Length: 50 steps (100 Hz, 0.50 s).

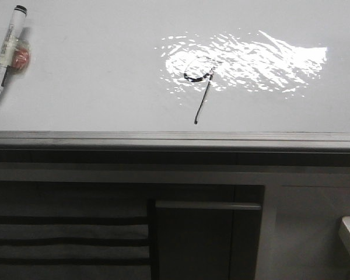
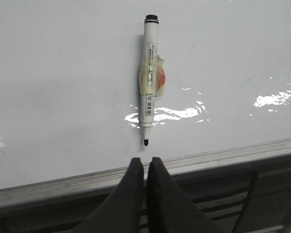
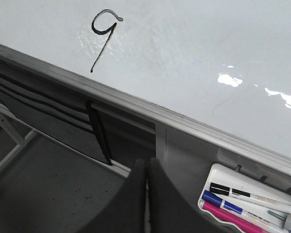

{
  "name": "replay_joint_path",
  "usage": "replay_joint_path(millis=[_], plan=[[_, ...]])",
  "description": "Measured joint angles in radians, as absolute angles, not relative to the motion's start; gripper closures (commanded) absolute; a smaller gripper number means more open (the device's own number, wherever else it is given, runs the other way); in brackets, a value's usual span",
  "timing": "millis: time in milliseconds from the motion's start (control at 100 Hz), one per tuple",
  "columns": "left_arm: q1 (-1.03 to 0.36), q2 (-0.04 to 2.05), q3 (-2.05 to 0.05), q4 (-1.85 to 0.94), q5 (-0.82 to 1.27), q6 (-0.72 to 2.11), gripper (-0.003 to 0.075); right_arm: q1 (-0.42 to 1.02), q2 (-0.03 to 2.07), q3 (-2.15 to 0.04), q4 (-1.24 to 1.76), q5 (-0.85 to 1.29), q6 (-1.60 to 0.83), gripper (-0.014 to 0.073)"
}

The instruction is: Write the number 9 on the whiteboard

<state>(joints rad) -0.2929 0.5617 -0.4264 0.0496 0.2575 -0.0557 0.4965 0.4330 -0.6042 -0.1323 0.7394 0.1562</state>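
We found the number 9 (image 1: pixel 199 87) drawn in thin black line on the whiteboard (image 1: pixel 93 87), a little right of the board's middle, its flattened loop sitting in the left end of a bright rippled glare patch (image 1: pixel 251 61) and its slanted tail running down toward the near edge, ending in a dot short of the grey edge strip (image 1: pixel 175 137). From the right wrist view the figure (image 3: pixel 103 36) read clearly as a 9.

At the far left of the board a white marker (image 1: pixel 4 53) lay flat, uncapped, black tip pointing toward the near edge, with a taped patch showing an orange-red spot on its barrel. The left wrist view showed it (image 2: pixel 149 80) lying apart from the left fingers (image 2: pixel 146 170), which we noted pressed together, holding nothing, over the edge strip.

The right fingers (image 3: pixel 146 170) were likewise pressed together and empty, below the board's edge. Just beside them sat a white tray (image 3: pixel 218 174) holding markers: black, blue and pink. Dark grey cabinet panels (image 1: pixel 207 239) stood below the board
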Motion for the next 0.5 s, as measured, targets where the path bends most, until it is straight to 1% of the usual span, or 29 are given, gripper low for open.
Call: replay_joint_path(millis=[300,420,500], plan=[[-0.293,0.541,-0.418,0.05,0.255,-0.056,0.0741,0.497,0.433,-0.604,-0.132,0.739,0.156,0.0666],[-0.271,0.443,-0.36,0.05,0.244,-0.056,0.0741,0.497,0.433,-0.604,-0.132,0.739,0.157,0.0666],[-0.242,0.342,-0.302,0.05,0.239,-0.056,0.0741,0.497,0.433,-0.604,-0.132,0.739,0.157,0.0666]])
